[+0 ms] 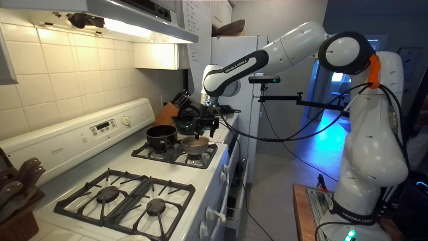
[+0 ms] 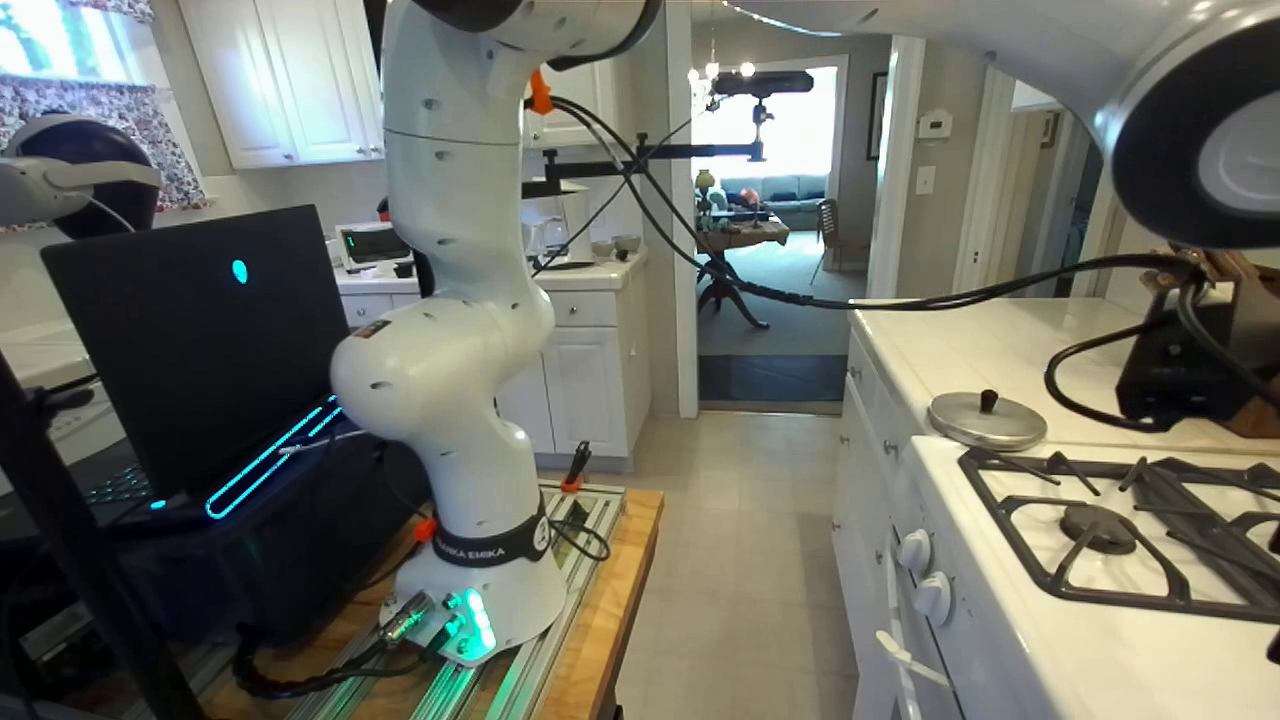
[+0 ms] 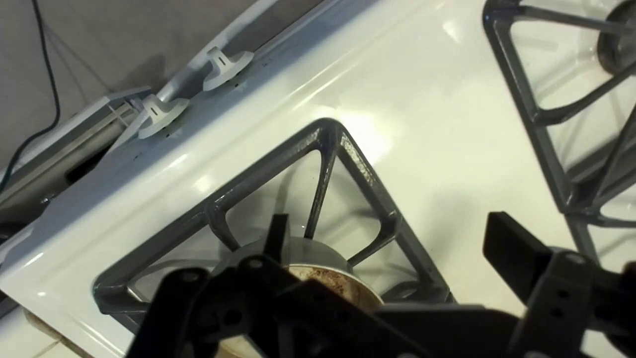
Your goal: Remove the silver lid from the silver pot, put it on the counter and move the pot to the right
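Along the left edge of an exterior view stands a wooden knife block (image 1: 20, 214) holding brown-handled knives (image 1: 32, 170), beside the white stove (image 1: 143, 170). Going right, the nearer grate (image 1: 126, 201) comes next, two burners (image 1: 156, 207) showing between its bars. At the stove's far end a deep black pan (image 1: 161, 138) sits on the far grate (image 1: 173, 158), and just right of it, on the same grate, is the silver pot (image 1: 195, 149), upright and uncovered. Over the pot hangs the pincer (image 1: 205, 134), pointing down; one finger overlaps the rim, though whether it touches I cannot tell. Farther right, the white arm (image 1: 294, 43) arches across to its base (image 1: 354, 231).

In an exterior view, a dark laptop (image 2: 200, 340) stands at the left, with the arm beside it. Well over to the right, the silver lid (image 2: 985, 422) lies on the white tiled bench (image 2: 960, 345), black knob up, close by the stove's edge.

At the left of the wrist view, two white knobs (image 3: 224, 67) jut from the stove front. Right of these the pot shows in part, brown stains on its inside, much of it hidden behind the pincer. The pincer is spread wide: the finger on the left crosses in front of the pot's wall, while the one on the right stands well apart, over the stove's white top.
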